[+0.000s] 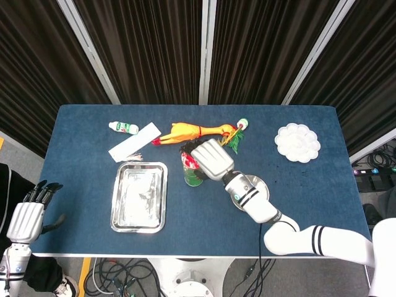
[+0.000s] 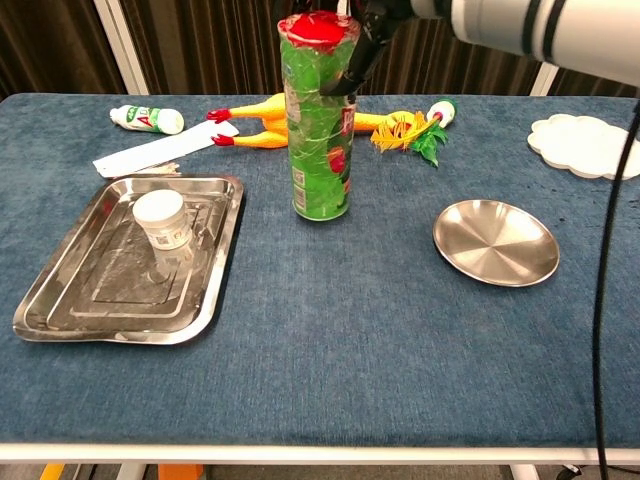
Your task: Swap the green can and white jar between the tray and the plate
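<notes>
can [image 2: 320, 130]: green, red lid, upright, long axis vertical. Base looks to sit on the worktop [image 2: 330, 330] between tray and plate, nearer tray; contact not certain from chest view.
r. hand [image 1: 209, 159]: over can top, fingers wrapped round upper part near lid. Has hold of can. How tight, can't tell; head view shows mostly back of hand.
l. hand [image 1: 28, 213]: off near-left corner of worktop, well apart from everything. Fingers straight, slightly apart, holds nothing.
jar [image 2: 161, 220]: white, small, upright, in tray, far half. Head view can't make it out against tray glare.
tray [image 2: 55, 300]: steel, left side of worktop. Only jar in it.
plate [image 2: 495, 243]: steel, round, right of can. Nothing on it.
key relation: tray lies left of can and r. hand; jar sits just inside tray's far part, so free floor is tray's near half. Can is tall and narrow, gripped high up.
judgement, nearer hand: r. hand already on can and close to tray; l. hand is well short of jar and needs a long reach in.
judgement, stage: can off plate, not yet in tray; jar untouched. Under half done.
judgement, risk: top-heavy grip, can may tip on set-down; going left could clip jar if path stays far.
other items: toy chicken [image 2: 300, 118], small bottle [image 2: 145, 118], white strip [image 2: 160, 150] along far side; white palette dish [image 2: 585, 147] far right. None in the way.
</notes>
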Controlling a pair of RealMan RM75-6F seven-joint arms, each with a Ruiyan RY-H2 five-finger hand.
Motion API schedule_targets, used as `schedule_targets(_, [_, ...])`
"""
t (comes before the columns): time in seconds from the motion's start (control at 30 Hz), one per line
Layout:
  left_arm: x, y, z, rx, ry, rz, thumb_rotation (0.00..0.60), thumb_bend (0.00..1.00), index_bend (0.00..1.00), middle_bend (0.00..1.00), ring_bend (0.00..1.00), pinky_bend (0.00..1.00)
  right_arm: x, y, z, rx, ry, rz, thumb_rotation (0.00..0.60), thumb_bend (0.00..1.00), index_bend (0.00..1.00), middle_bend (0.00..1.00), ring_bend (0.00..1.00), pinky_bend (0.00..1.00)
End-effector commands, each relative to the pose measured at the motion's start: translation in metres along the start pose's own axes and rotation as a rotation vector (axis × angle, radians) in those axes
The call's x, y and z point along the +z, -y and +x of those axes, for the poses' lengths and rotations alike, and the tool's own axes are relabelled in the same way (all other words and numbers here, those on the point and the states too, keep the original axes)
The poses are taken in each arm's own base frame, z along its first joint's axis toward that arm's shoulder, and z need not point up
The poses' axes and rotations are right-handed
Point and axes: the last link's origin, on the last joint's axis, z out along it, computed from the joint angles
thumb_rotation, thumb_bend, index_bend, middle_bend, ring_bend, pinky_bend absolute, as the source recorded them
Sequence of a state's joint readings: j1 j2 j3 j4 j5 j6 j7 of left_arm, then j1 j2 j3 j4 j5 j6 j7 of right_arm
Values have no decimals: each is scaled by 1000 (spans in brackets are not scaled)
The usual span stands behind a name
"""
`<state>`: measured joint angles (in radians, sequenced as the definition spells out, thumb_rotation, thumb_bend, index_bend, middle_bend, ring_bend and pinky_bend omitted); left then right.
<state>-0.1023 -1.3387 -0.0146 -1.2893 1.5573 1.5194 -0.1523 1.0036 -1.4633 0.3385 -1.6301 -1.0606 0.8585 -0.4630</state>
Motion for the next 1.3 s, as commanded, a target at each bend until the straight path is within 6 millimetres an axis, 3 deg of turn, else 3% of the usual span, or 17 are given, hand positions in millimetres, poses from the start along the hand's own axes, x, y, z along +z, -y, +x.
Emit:
schedule_targets(0.03, [-2, 2, 0, 1, -1, 5, 600, 205, 184, 164, 89, 222, 10, 4, -8, 20, 19, -4, 600, 269, 358, 388, 357, 495])
schedule_targets(0.2, [-3, 6, 1, 3, -8, 15, 600, 206, 184, 165, 90, 222, 13, 3, -16, 20, 49, -5, 600, 239, 264, 331, 288, 448])
schedule_targets(0.27, [-4, 6, 1, 1, -8, 15, 600, 206, 184, 165, 89, 221, 12, 2, -19, 21, 75, -3, 600, 196, 185, 277, 215, 392])
schedule_targets(0.37, [-4, 8, -1, -2, 1, 19, 600, 205, 184, 165, 89, 221, 9, 0, -16, 28, 98, -4, 600, 82, 15, 123, 40, 229])
schedule_targets(0.5, [-4, 7, -2, -1, 3, 16, 600, 206, 184, 165, 89, 221, 3, -4, -6, 38, 71, -8, 600, 2, 0, 3, 0, 21])
schedule_targets(0.7, [3, -2, -3, -2, 10, -19, 600, 205, 184, 165, 89, 221, -22, -15, 14, 50, -11, -22, 600, 0, 0, 0, 0, 0])
schedule_targets(0.83, [12, -17, -7, -12, 34, -73, 600, 206, 184, 165, 89, 221, -60, -38, 27, 50, -81, -77, 600, 0, 0, 0, 0, 0])
schedule_targets(1.07, [48, -67, -16, -74, 84, -236, 600, 205, 184, 165, 89, 222, -150, -91, 32, 91, -199, -204, 600, 0, 0, 0, 0, 0])
schedule_targets(1.3, [82, -118, -21, -78, 135, -391, 600, 205, 189, 165, 89, 225, -224, -119, 30, 70, -299, -294, 600, 0, 0, 0, 0, 0])
